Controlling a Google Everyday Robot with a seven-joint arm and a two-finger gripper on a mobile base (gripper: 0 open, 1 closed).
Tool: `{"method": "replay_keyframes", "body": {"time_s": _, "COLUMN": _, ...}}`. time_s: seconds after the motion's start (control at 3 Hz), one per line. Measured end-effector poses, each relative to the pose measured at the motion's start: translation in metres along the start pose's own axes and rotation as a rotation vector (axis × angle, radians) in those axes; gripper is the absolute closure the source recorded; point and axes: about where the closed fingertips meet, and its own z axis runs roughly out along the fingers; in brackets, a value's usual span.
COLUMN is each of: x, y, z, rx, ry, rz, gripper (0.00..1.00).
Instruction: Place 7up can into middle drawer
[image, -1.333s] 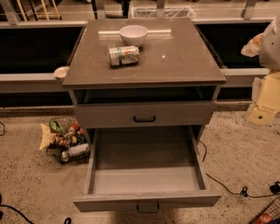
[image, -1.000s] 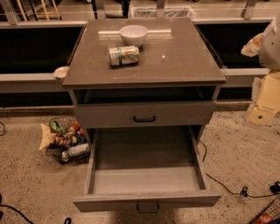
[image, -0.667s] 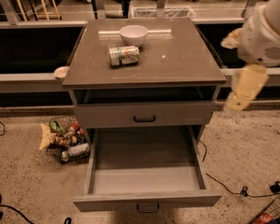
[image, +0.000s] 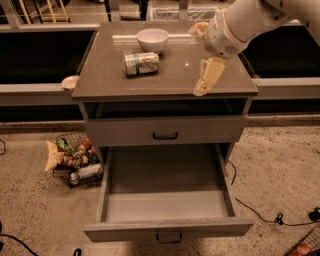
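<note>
The 7up can (image: 141, 63) lies on its side on the grey cabinet top (image: 165, 80), left of centre, just in front of the white bowl (image: 152, 39). The middle drawer (image: 168, 229) is pulled fully out below; its inside is bare. My gripper (image: 196, 62) hangs over the right part of the cabinet top, to the right of the can and apart from it. It is open and holds nothing, with one cream finger (image: 209, 75) pointing down toward the front edge.
The closed grey drawer front (image: 165, 131) sits above the open drawer. A wire basket of snacks (image: 75, 161) stands on the floor at the left. Cables (image: 272, 216) lie on the floor at the right. Low dark shelves run behind the cabinet on both sides.
My arm has swung in from the right edge of view to over the right part of the cabinet top. The can, bowl and drawer have not moved.
</note>
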Motion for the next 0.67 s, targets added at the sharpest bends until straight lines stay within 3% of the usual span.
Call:
{"method": "replay_keyframes", "body": {"time_s": 0.33, "x": 0.000, "y": -0.005, "z": 0.009, "rx": 0.000, "ry": -0.018, "rz": 0.002, "gripper": 0.00}}
{"method": "replay_keyframes", "body": {"time_s": 0.67, "x": 0.002, "y": -0.029, "z": 0.039, "rx": 0.017, "ry": -0.082, "rz": 0.000, "gripper": 0.00}}
